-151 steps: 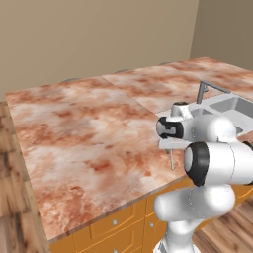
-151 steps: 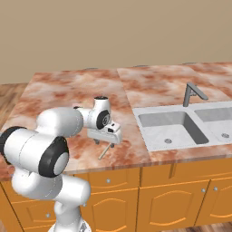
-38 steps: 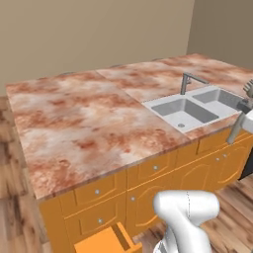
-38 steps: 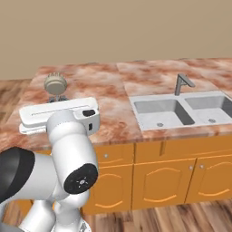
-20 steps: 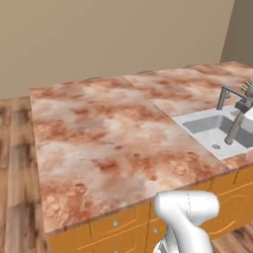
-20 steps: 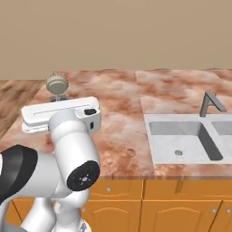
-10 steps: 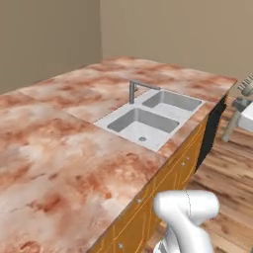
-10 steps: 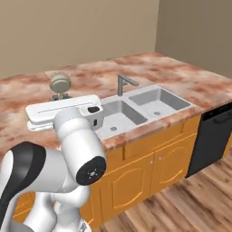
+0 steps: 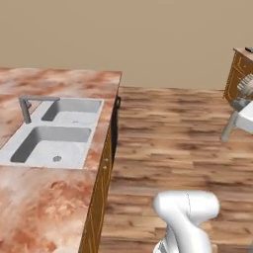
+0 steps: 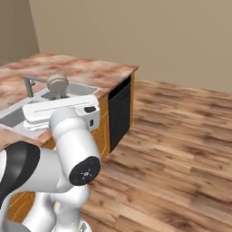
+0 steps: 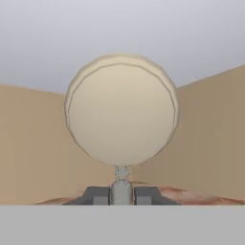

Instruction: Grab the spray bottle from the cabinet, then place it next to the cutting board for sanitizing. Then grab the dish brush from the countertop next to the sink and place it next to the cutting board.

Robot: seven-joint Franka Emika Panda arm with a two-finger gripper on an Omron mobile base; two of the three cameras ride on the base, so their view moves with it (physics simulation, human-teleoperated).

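Pale and round, the small dish brush head (image 11: 121,110) with its thin handle stands upright in your end effector (image 11: 121,195), clenched on that handle; you see it raised over the wood floor, to the right of the grey metal double-basin sink (image 10: 16,115) in the reddish-brown mottled marble surface (image 9: 64,79).

Both base views are looking down from behind the arm, sharing the sink (image 9: 52,136) and countertop (image 10: 77,68); the hand view is facing upward, close-up.
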